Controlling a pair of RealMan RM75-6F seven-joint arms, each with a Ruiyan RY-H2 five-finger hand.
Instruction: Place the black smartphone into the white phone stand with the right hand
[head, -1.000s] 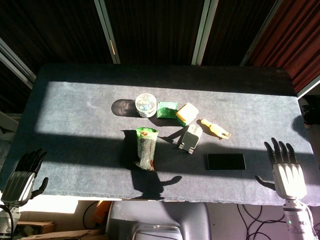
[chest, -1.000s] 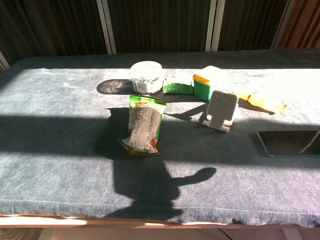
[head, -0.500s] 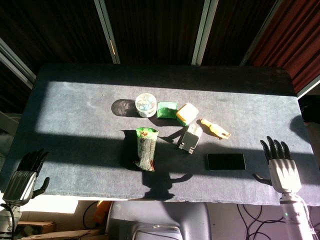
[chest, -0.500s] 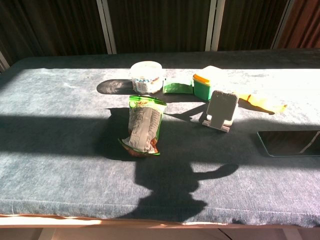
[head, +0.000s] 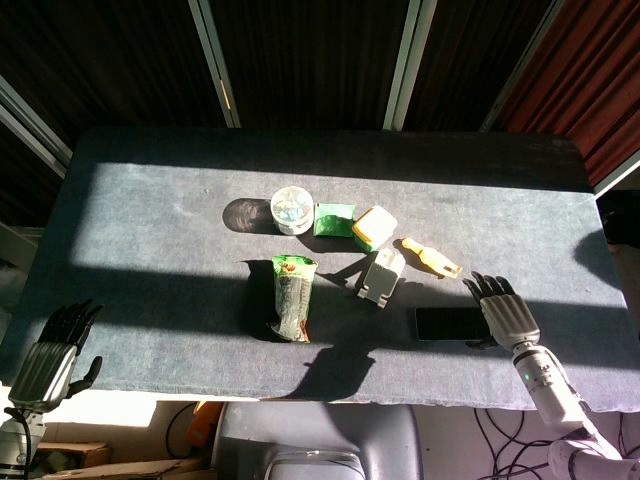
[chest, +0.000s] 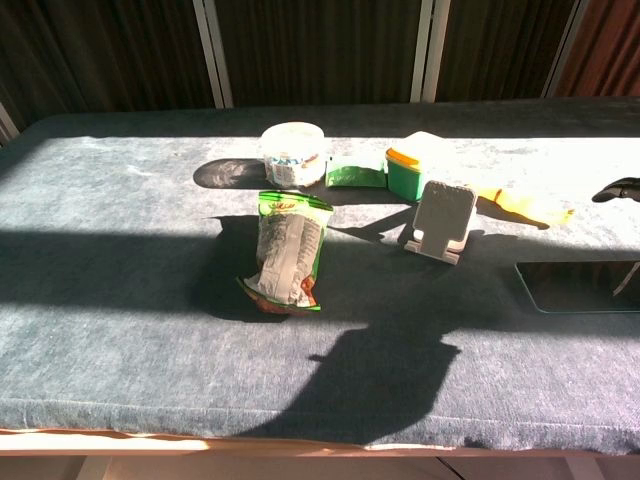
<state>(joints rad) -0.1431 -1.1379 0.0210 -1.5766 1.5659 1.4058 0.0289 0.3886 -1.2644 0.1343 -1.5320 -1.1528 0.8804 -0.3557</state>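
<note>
Black smartphone flat on table, long axis left-right, just right of white phone stand, right hand over its right end, fingers spread, contact unclear, left hand empty, fingers apart.

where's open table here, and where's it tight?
Free: the table's whole stretch left of the snack bag, and the far strip behind the white tub. Tight: between phone stand, smartphone and right hand.
</note>
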